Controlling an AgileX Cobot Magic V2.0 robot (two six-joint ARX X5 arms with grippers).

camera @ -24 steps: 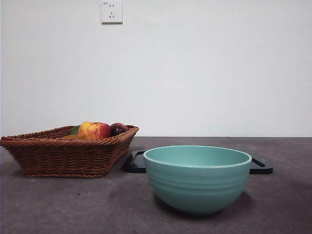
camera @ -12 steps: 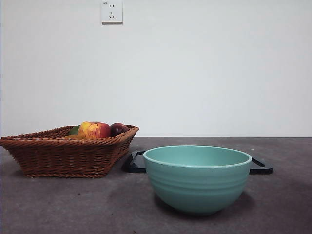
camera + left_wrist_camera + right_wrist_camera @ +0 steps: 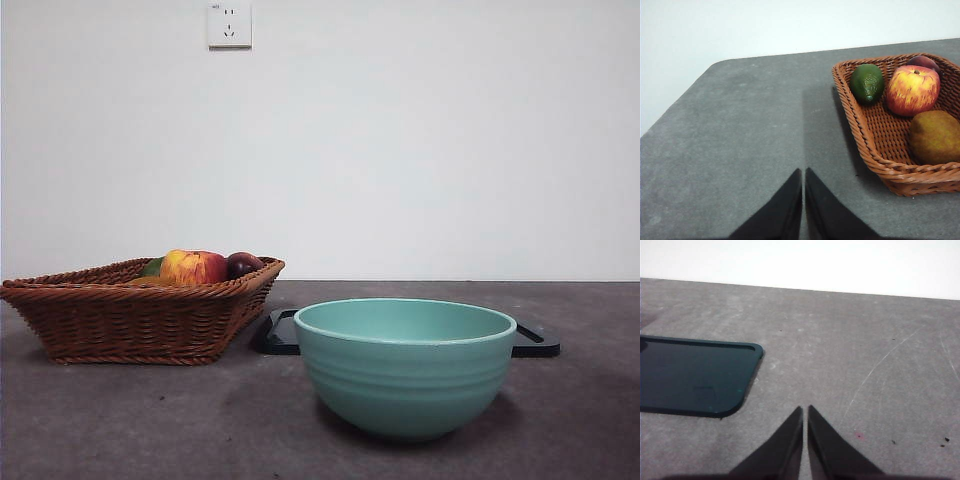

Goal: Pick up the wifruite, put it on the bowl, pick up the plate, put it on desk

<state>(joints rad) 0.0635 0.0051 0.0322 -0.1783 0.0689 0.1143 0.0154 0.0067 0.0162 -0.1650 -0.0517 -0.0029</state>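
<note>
The wifruite (image 3: 935, 136), a dull orange-brown oval fruit, lies in the wicker basket (image 3: 875, 145) beside the apple; in the front view only a sliver of the wifruite (image 3: 150, 282) shows over the basket rim. The teal bowl (image 3: 405, 365) stands empty on the desk (image 3: 150, 420). Behind it lies the flat dark plate (image 3: 282, 334), also seen in the right wrist view as the plate (image 3: 690, 372). My left gripper (image 3: 804, 173) hovers shut over bare desk beside the basket, holding nothing. My right gripper (image 3: 805, 410) is shut and empty, near the plate's corner. Neither arm shows in the front view.
The basket (image 3: 120, 320) stands at the left and also holds a red-and-yellow apple (image 3: 912, 90), a green avocado (image 3: 867, 82) and a dark purple fruit (image 3: 924, 62). A white wall with a socket (image 3: 229, 24) stands behind the desk.
</note>
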